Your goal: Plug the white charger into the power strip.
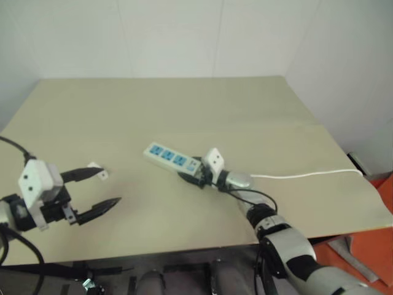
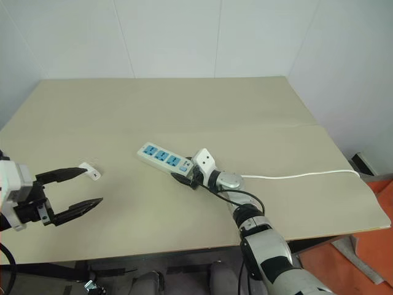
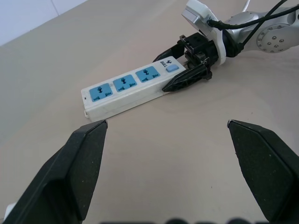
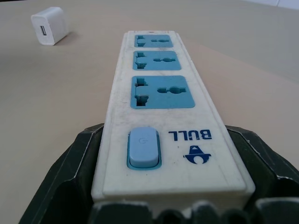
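The power strip [image 1: 167, 157], a long white bar with three blue socket faces, lies at an angle in the middle of the table. My right gripper [image 1: 191, 171] is shut on its switch end, one black finger [image 4: 79, 172] against each long side. The white charger [image 2: 90, 171], a tiny white block, lies on the table to the left of the strip, also in the right wrist view as the white charger [image 4: 50, 32]. My left gripper [image 1: 109, 185] hovers open over the table's left front, its upper fingertip just by the charger, nothing between its fingers.
The strip's thin white cord [image 1: 307, 175] runs right across the beige table [image 1: 184, 104] to its right edge. White walls stand behind and to the right. Orange floor [image 1: 384, 196] shows past the table's right front corner.
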